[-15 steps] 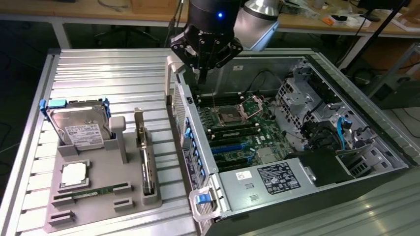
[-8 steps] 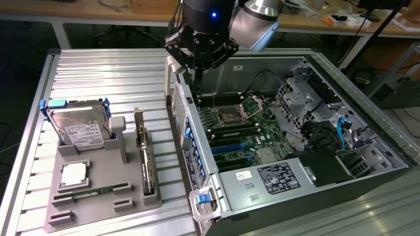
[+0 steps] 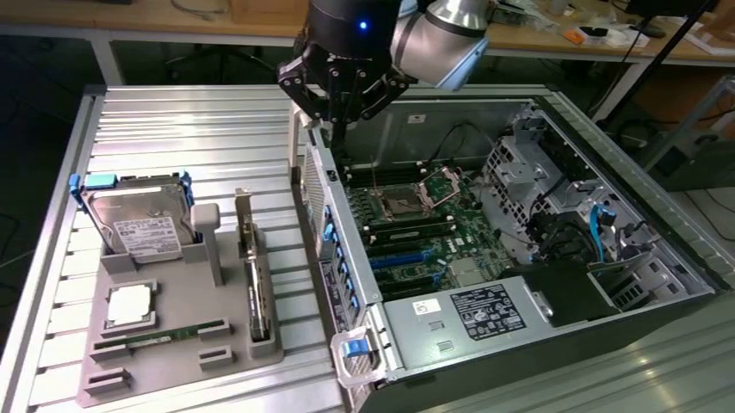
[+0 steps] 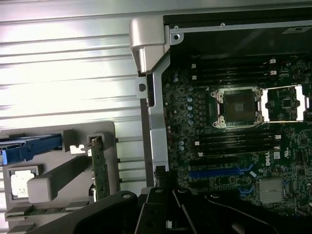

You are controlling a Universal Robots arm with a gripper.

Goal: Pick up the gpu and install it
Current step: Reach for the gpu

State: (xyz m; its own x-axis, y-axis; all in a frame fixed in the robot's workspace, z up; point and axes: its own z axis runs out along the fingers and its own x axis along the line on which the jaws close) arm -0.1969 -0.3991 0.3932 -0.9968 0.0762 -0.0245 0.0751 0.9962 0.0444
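Currently your gripper (image 3: pixel 336 120) hangs with its fingers pressed together and nothing between them, above the rear wall of the open computer case (image 3: pixel 643 327). The gpu (image 3: pixel 255 280) is well apart from it, toward the exterior view's left and nearer the camera. It stands on its long edge in a slot of the gray holder (image 3: pixel 172 366) on the ribbed tabletop (image 3: pixel 195 120), and its silver bracket end is the end closer to the gripper. A strip of bare tabletop separates the holder from the case. On the same holder, a hard drive (image 3: pixel 144 228) leans further to the exterior view's left, with a memory stick (image 3: pixel 161 335) standing on its long edge below it. Inside the case you can see the motherboard (image 3: pixel 425 232).
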